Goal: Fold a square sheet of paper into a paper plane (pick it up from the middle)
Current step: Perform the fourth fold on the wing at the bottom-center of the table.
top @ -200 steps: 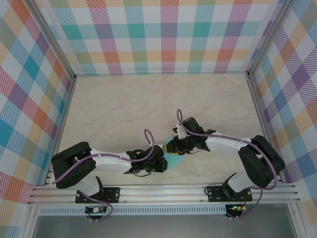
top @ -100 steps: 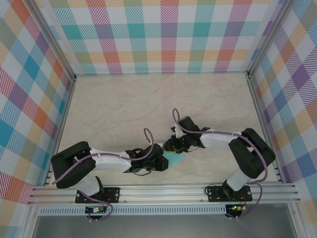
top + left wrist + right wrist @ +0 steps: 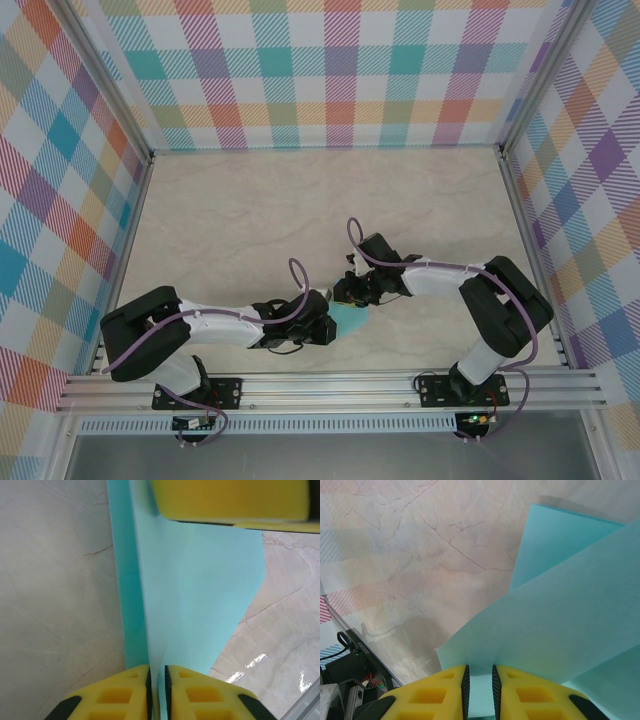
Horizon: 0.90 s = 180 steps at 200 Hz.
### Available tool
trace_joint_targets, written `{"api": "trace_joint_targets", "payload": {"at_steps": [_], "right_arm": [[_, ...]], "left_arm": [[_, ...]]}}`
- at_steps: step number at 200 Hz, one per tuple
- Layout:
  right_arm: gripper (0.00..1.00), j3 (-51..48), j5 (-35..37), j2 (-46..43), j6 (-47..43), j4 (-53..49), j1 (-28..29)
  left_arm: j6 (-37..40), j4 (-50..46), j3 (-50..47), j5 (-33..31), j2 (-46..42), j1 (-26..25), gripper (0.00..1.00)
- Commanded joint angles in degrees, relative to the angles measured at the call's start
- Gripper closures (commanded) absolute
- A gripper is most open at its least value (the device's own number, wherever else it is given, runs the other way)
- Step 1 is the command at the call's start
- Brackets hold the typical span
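The left gripper [image 3: 156, 674] is squeezing its 2 yellow pocketed fingers [image 3: 120, 694] nearly together, pinching a folded edge of the sheet of paper [image 3: 200, 590]. The sheet is smooth, matte turquoise, and its straight crease is running toward 12 o'clock. The right gripper [image 3: 479, 677] is holding its fingers slightly apart over the sheet, whose panel is fanning toward 2 o'clock. In the top view the sheet is sitting between both grippers at the 6 o'clock side of the veined marble-look table [image 3: 230, 220]. The left arm [image 3: 220, 325] is stretching low toward 3 o'clock, and the right arm [image 3: 440, 275] is reaching toward 9 o'clock.
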Motion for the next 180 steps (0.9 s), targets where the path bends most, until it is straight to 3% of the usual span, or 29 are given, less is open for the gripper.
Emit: {"api": "trace_joint_targets", "payload": {"at_steps": [1,43,85,180], "right_arm": [[0.78,1.30,0.86,0.38,-0.16,-1.48,0.33],[0.78,0.99,0.70,-0.29,-0.25,-1.76,0.33],[0.76,0.89,2.32,-4.40,-0.87,-4.01,0.33],[0.74,-1.11,-5.64,-3.71,0.29,3.09,1.56]], "left_arm": [[0.76,-1.03,-1.60,-0.08,-1.02,0.03,0.87],[-0.81,-0.46,-2.21,-0.67,-0.70,0.11,1.00],[-2.89,3.32,-4.61,2.60,-1.32,1.29,1.00],[-0.17,7.80,-4.25,14.55,1.65,6.48,1.00]]}}
